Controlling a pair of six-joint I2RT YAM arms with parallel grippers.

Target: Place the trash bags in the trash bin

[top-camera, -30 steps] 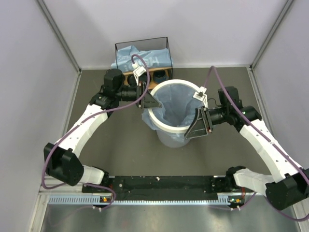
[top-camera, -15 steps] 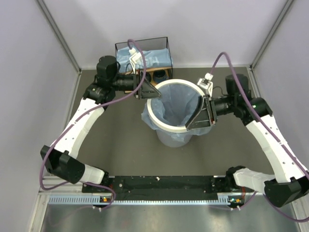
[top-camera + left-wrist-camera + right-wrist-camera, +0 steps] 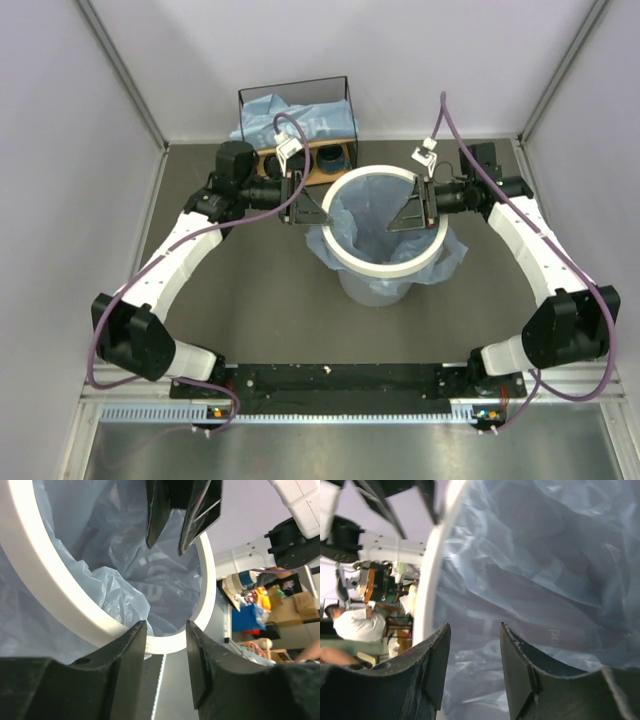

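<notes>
1. The trash bin [image 3: 386, 270] stands mid-table, toward the far edge, with a light-blue trash bag [image 3: 372, 215] lining it and draping over its white rim.
2. My left gripper [image 3: 165, 636] is at the bin's left rim, fingers spread, pinching nothing.
3. My right gripper [image 3: 474, 642] is just inside the right rim, fingers likewise spread.
4. A second trash bag [image 3: 310, 118] lies on the shelf [image 3: 293, 86] at the far edge.

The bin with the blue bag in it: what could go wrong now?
1. The trash bag bunches out unevenly under the white ring. If a claw tugs it, the thin film might tear or slip loose.
2. The left claw and right claw both crowd the top of the trash bin. A hard push there might knock the ring off or tip the bin over.
</notes>
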